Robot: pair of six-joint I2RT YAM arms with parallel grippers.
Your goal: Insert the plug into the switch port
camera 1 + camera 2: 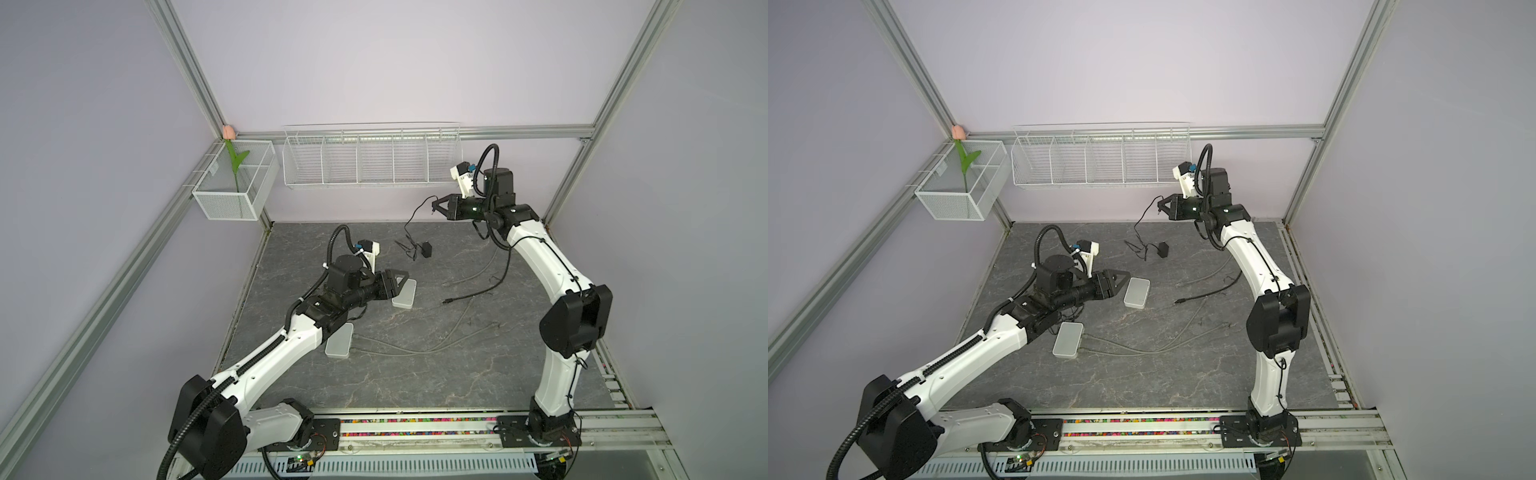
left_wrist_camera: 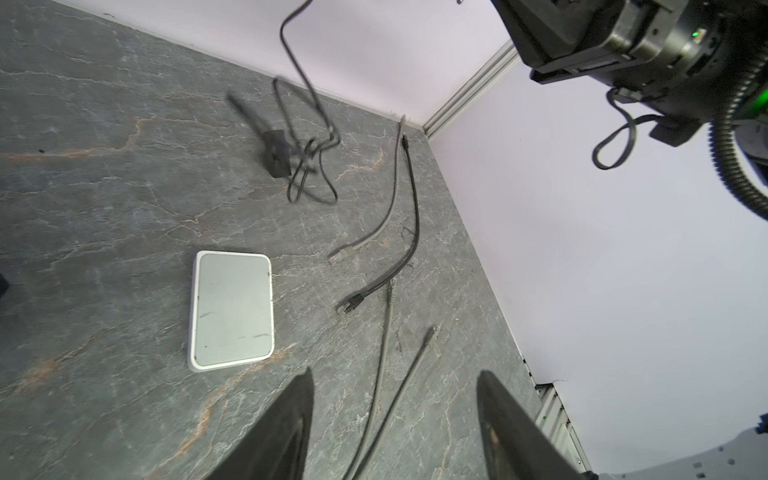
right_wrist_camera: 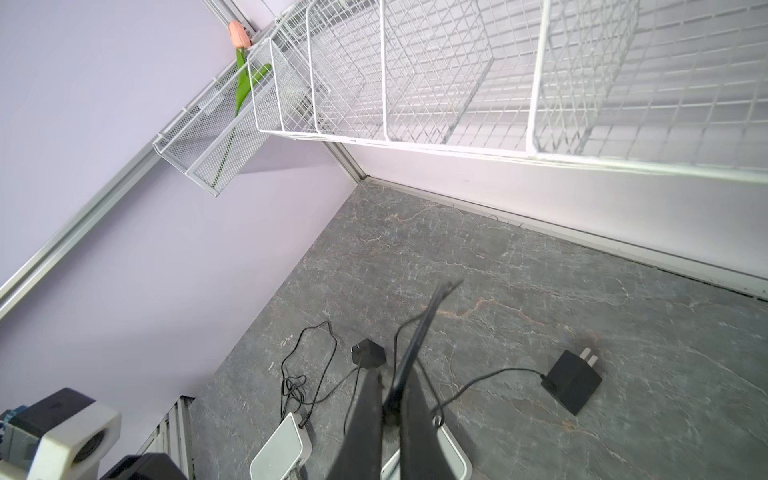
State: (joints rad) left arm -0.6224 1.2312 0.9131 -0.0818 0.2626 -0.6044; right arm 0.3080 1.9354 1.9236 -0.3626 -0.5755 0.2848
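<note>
Right pincer [image 3: 394, 372] tight on plug [image 1: 432, 212]

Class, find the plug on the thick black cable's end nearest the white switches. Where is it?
In both top views the black plug lies on the table, right of centre, between the rear white switch on its left and the right arm.
</note>
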